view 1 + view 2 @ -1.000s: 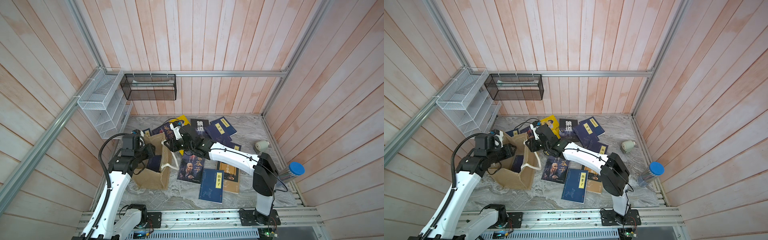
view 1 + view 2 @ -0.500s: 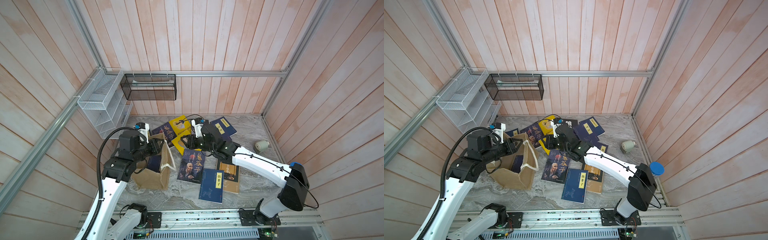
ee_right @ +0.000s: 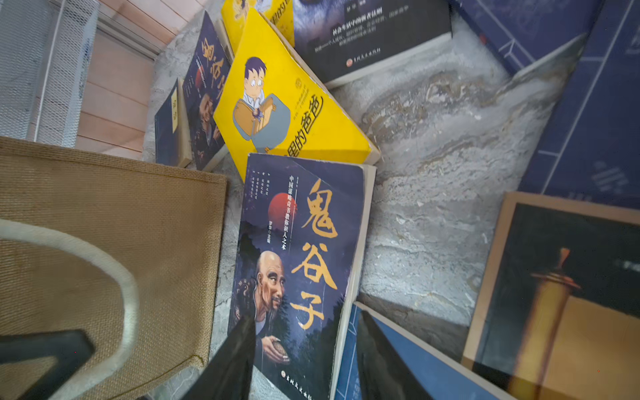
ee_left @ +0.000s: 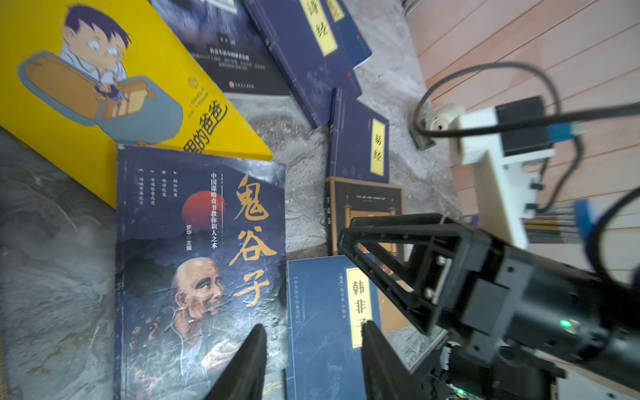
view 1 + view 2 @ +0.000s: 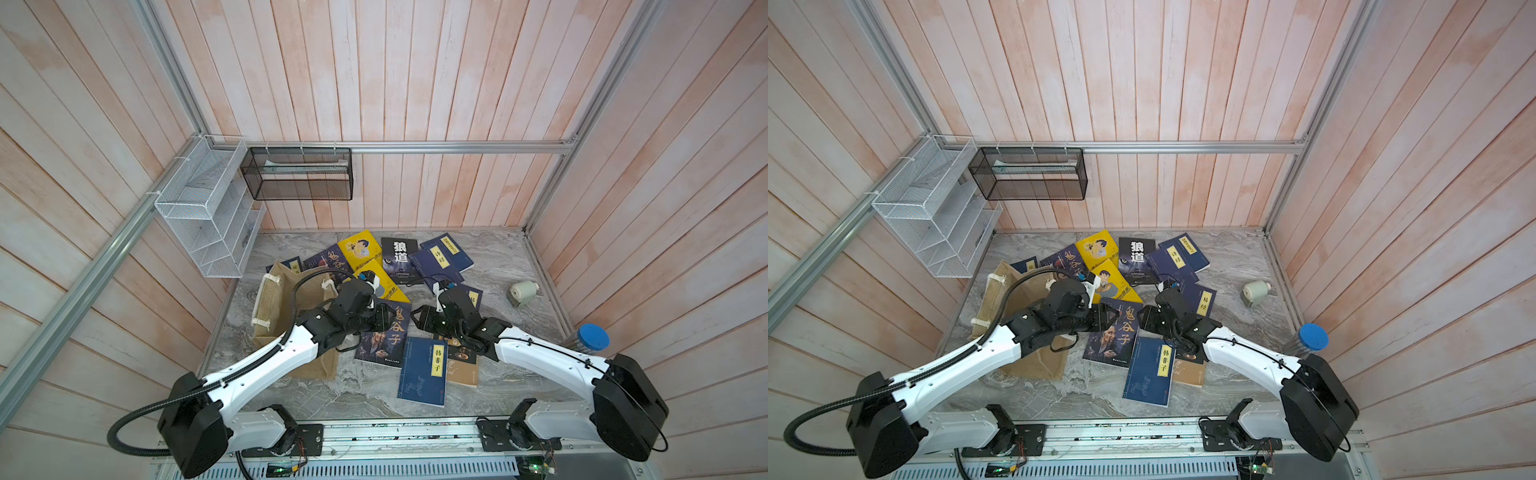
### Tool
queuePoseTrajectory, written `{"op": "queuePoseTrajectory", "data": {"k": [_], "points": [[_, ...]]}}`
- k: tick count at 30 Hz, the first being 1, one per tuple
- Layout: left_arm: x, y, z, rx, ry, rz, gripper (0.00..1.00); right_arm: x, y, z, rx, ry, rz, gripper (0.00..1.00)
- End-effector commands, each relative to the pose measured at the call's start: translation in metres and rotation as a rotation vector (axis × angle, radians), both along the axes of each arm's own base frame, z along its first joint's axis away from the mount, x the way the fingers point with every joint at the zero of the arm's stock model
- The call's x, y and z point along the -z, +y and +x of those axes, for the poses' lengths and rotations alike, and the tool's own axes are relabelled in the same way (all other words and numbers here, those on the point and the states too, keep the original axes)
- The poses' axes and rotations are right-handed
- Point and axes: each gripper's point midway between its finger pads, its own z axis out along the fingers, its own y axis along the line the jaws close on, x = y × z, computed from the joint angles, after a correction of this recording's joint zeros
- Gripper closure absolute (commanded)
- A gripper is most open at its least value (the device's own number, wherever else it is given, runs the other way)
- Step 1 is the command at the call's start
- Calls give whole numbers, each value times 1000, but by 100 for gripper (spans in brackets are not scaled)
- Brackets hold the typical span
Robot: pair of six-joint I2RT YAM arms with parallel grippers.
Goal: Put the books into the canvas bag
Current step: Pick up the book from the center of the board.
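**Left wrist view: two empty end effectors over one portrait book**

Both end effectors are moderately parted and hold nothing. The left end effector (image 4: 311,356) hangs over the portrait book and the right end effector (image 3: 304,349) over its long edge, the one away from the canvas bag (image 3: 121,194). That book lies flat on the marbled counter (image 5: 498,286) just beside the bag, its long axis running along the bag's wall.

The left arm reaches across the bag, while the right comes from the side away from it. I judge the right better placed for the free page edge.

The book is a thin, scuffed paperback, navy with gold lettering. A yellow cartoon book (image 3: 298,114) touches one short end, and a blue book (image 4: 318,311) lies against the corner at the other. The bag is coarse tan weave, boxy, with a thick white rope handle (image 3: 114,273). Other books lie scattered beyond the bag.
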Motion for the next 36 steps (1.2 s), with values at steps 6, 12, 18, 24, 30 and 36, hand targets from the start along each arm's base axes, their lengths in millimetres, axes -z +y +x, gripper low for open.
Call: {"op": "queuePoseTrajectory", "data": {"k": [6, 12, 18, 24, 30, 36], "points": [[52, 0, 24, -92, 23, 30, 47, 31, 15, 3, -25, 70, 22, 51], [83, 20, 36, -140, 78, 71, 44, 47, 24, 5, -54, 96, 16, 53], [103, 40, 48, -206, 107, 120, 42, 64, 32, 3, -102, 137, 4, 63], [117, 60, 54, -271, 115, 170, 40, 77, 33, 1, -112, 165, -13, 65], [135, 77, 50, -321, 141, 230, 36, 85, 32, 1, -111, 176, -30, 67], [141, 71, 49, -280, 165, 183, 35, 92, 30, 0, -115, 186, -48, 71]]}}
